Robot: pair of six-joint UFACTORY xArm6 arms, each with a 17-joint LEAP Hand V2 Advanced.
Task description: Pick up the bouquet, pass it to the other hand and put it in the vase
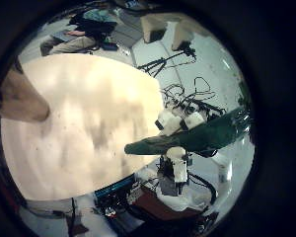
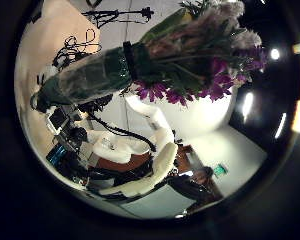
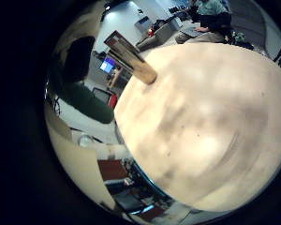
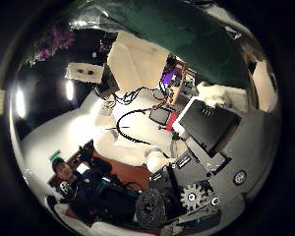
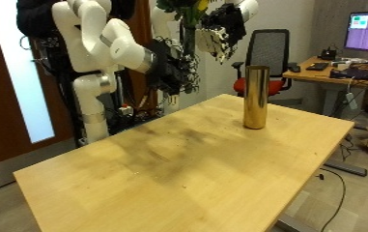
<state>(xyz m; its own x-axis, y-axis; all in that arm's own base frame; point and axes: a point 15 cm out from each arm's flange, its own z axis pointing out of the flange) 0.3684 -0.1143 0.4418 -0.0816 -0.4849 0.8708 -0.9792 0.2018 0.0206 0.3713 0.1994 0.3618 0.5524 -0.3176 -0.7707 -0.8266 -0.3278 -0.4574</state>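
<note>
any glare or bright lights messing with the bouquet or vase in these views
Outside view: the vase carries bright streaks down its side yet stays plain; the bouquet sits dim at the top edge. Left thumb side palm view: ceiling lights glow beside the bouquet without washing it out.

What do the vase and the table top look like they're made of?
The vase looks like metal with a polished brass or gold finish: it shows bright vertical highlights and reflections, though coated plastic or glass can't be ruled out. The table looks like light wood or wood laminate, matte, with faint grain and darker smudged patches.
</note>
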